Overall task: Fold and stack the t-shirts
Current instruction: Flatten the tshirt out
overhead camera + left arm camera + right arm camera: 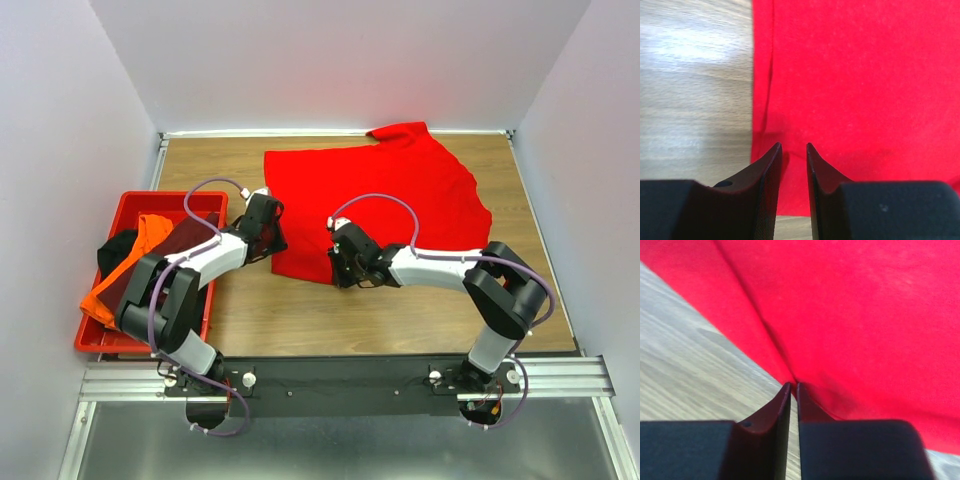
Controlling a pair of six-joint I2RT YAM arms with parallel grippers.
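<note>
A bright red t-shirt (390, 200) lies spread on the wooden table, one sleeve at the back wall. My left gripper (274, 240) is at its near left corner. In the left wrist view the jaws (794, 146) stand narrowly apart, with red cloth (855, 90) lying flat under and between them. My right gripper (339, 270) is at the near hem. In the right wrist view its jaws (793, 385) are pressed together on the red cloth (865, 315), and a crease runs up from the tips. The orange (150, 232), black (114, 252) and maroon (165, 258) shirts lie bunched in the crate.
A rigid red plastic crate (170, 198) stands at the table's left edge beside my left arm. White walls close the back and sides. Bare wood (300, 320) shows between the shirt's near hem and the arm bases.
</note>
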